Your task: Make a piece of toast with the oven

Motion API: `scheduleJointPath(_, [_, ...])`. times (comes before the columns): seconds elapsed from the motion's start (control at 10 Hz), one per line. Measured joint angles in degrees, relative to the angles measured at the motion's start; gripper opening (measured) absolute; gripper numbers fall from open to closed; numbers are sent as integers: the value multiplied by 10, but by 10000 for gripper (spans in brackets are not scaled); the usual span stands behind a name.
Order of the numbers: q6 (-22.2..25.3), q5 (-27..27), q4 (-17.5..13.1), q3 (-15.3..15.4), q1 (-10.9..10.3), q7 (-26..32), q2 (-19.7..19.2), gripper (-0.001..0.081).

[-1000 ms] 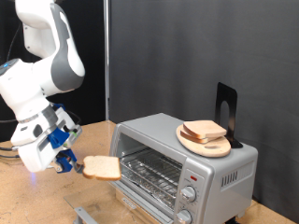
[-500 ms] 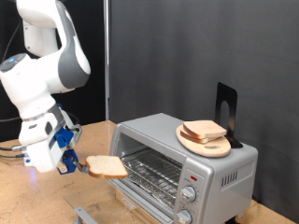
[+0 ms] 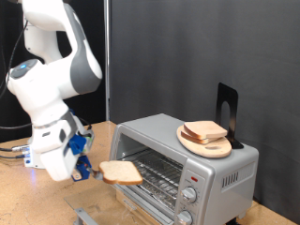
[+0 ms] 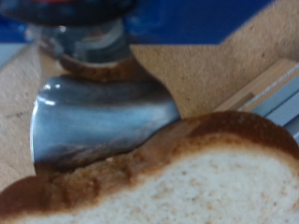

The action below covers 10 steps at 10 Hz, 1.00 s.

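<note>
Since the earlier frames the arm has swung toward the exterior view's right, carrying the piece of toast (image 3: 121, 172) a little further that way, and the slice now hangs level just at the left front corner of the opening. At the exterior view's lower left, the gripper (image 3: 91, 172) holds a metal spatula, with the slice resting on its blade. In the wrist view the toast (image 4: 177, 182) fills the lower part of the picture, pale crumb inside a brown crust, and the shiny metal blade of the spatula reaches under it, its far side hidden by the bread.

The oven stands on the wooden bench (image 3: 28, 202) at the exterior view's right, silver-grey, with its door (image 3: 127, 189) dropped open toward the near side and the wire rack (image 3: 155, 172) showing inside the cavity. The held slice sits roughly level with that rack, over the open door and not yet resting on the wires. Two round knobs (image 3: 188, 205) sit one above the other on the oven's right front panel under a small red light (image 3: 195, 177).

On top of the oven a round wooden board (image 3: 206, 142) carries more slices of bread (image 3: 203, 131), stacked and well apart from the held one. Behind the board stands a dark upright panel (image 3: 226, 106).
</note>
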<state>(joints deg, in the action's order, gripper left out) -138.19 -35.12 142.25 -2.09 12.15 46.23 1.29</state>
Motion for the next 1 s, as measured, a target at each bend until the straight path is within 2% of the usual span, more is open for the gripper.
scheduleJointPath(0.3, [-45, -6, 7, 32, -19, -22, -7, 392])
scheduleJointPath(0.6, [-100, -7, 30, 65, -40, -36, -16, 392])
scheduleJointPath(1.0, [-123, -31, 61, 96, -58, -35, -7, 391])
